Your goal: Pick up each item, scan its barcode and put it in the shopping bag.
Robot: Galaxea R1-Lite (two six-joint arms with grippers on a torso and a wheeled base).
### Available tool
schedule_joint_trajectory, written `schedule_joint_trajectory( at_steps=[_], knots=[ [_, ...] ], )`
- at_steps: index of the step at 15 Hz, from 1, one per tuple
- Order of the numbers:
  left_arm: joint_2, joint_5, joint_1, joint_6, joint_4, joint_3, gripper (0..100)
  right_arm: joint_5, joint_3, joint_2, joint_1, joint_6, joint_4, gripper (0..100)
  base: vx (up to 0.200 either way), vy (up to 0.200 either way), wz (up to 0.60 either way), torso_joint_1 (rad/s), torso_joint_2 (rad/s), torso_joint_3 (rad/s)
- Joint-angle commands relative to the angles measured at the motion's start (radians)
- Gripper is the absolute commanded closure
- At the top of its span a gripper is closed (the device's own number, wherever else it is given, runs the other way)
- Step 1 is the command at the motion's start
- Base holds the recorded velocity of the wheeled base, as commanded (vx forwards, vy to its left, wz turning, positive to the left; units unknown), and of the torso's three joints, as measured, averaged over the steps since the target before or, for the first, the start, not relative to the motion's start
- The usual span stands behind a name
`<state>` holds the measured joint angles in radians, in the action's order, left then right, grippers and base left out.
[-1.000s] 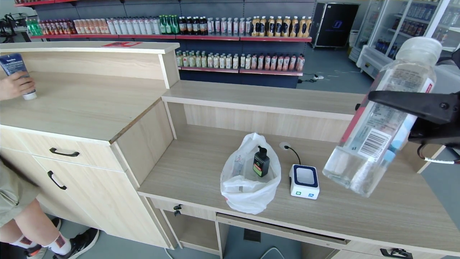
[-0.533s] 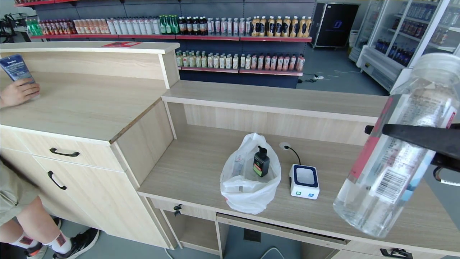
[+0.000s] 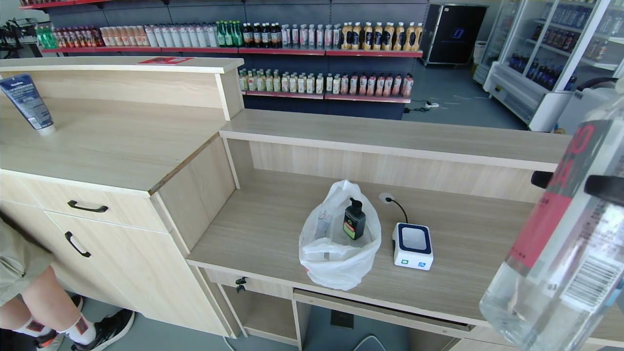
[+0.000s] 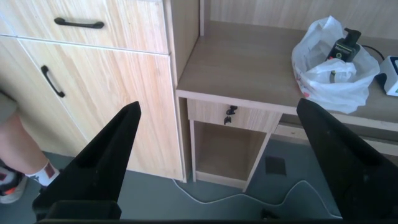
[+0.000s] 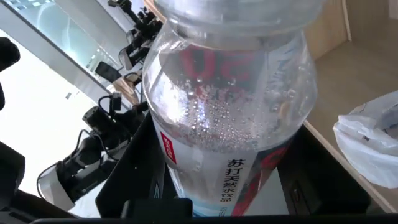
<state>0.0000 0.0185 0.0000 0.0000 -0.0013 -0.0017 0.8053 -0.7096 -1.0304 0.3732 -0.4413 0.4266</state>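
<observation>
Aloft, water bottle (image 3: 551, 273) inside right gripper (image 3: 570, 184)

On my feed the water bottle (image 3: 560, 253) carries a red-and-white label with a barcode (image 3: 591, 282), rows of small black characters (image 5: 239, 180) and large red figures. The blue tube (image 3: 28, 103) at the raised worktop's far left edge bears white print, probably too small to read. A red sign (image 3: 165, 60) lies on the top ledge.

The left gripper (image 4: 219, 104) hangs, black fingers spread wide, before a pale wooden counter (image 4: 249, 62). On it a white plastic shopping bag (image 4: 333, 78) holds a black pump bottle (image 4: 344, 47), beside what may be a white scanner (image 4: 390, 67).
</observation>
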Motion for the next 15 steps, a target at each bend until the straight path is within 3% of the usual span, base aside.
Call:
schedule_joint_trajectory(
  at_steps=[1, 6, 9, 15],
  knots=[
    [0.000, 0.000, 0.000, 0.000, 0.000, 0.000, 0, 0.000, -0.005, 0.003, 0.030, -0.001, -0.011, 100, 0.000, 0.000, 0.00, 0.000, 0.00, 0.000],
    [0.000, 0.000, 0.000, 0.000, 0.000, 0.000, 0, 0.000, -0.005, 0.043, 0.058, -0.001, -0.037, 100, 0.000, 0.000, 0.00, 0.000, 0.00, 0.000],
    [0.000, 0.000, 0.000, 0.000, 0.000, 0.000, 0, -0.005, -0.004, 0.098, 0.052, -0.001, -0.101, 100, 0.000, 0.000, 0.00, 0.000, 0.00, 0.000],
    [0.000, 0.000, 0.000, 0.000, 0.000, 0.000, 0, -0.023, -0.005, 0.092, 0.029, -0.001, -0.104, 100, 0.000, 0.000, 0.00, 0.000, 0.00, 0.000]
  ],
)
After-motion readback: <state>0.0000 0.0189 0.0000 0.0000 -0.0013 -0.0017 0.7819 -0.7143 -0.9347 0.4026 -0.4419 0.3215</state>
